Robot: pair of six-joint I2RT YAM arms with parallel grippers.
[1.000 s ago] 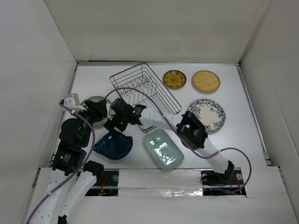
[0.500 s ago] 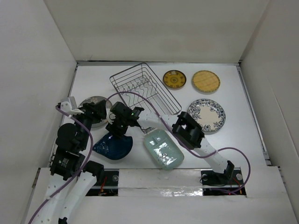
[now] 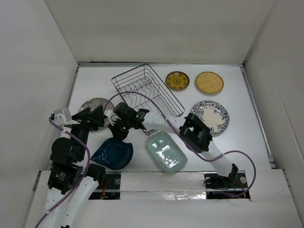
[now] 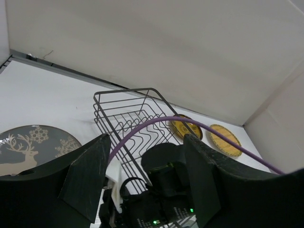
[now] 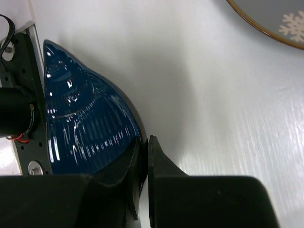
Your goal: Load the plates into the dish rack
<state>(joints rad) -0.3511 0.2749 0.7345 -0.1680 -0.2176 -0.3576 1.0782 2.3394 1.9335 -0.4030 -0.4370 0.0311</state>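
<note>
My right gripper [image 5: 145, 147] is shut on the rim of the dark blue leaf-shaped plate [image 5: 85, 123], one finger on each side of its edge. From above, that plate [image 3: 113, 154] lies at the near left with the right gripper [image 3: 119, 132] at its far edge. My left gripper [image 4: 145, 175] is open and holds nothing; the right arm's wrist fills the view past its fingers. The left gripper [image 3: 92, 118] hovers by the grey floral plate [image 3: 93, 104]. The dish rack [image 3: 147, 90] stands at the back with no plate in it.
A pale green glass plate [image 3: 165, 151] lies just right of the blue one. Two yellow round plates [image 3: 177, 80] [image 3: 209, 82] sit right of the rack, and a blue-and-white patterned plate [image 3: 210, 117] below them. White walls enclose the table. A purple cable arcs over the right arm.
The right gripper has closed from wide open onto the blue plate's rim, and the plate has shifted a little toward the near left. The left arm has drawn back leftward.
</note>
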